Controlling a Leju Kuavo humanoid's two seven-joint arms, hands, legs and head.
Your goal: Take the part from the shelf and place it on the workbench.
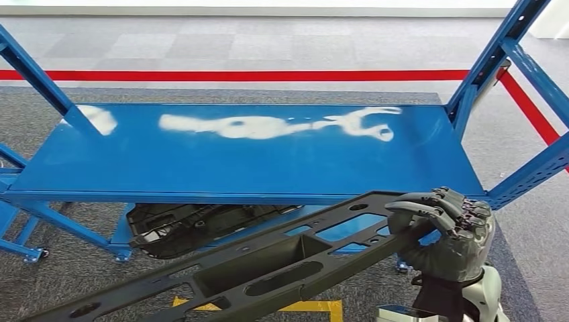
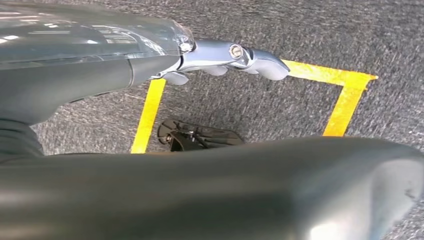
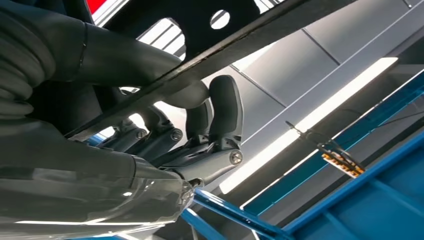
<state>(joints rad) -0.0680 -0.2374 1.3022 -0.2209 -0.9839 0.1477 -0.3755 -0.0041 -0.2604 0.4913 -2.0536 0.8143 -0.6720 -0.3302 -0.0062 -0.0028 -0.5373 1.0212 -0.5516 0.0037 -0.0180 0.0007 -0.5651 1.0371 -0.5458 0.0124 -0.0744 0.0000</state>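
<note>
A long black plastic part with several cut-outs runs from the lower left up to the right, in front of the blue shelf. My right hand grips its right end, fingers curled over the top edge. In the right wrist view the fingers wrap the part's thin edge. My left hand hangs over the carpet with its fingers out and nothing in it.
A second black part lies on the lower shelf level under the blue top. Blue uprights stand at the shelf's right end. Yellow floor tape marks the grey carpet, and a red line runs behind the shelf.
</note>
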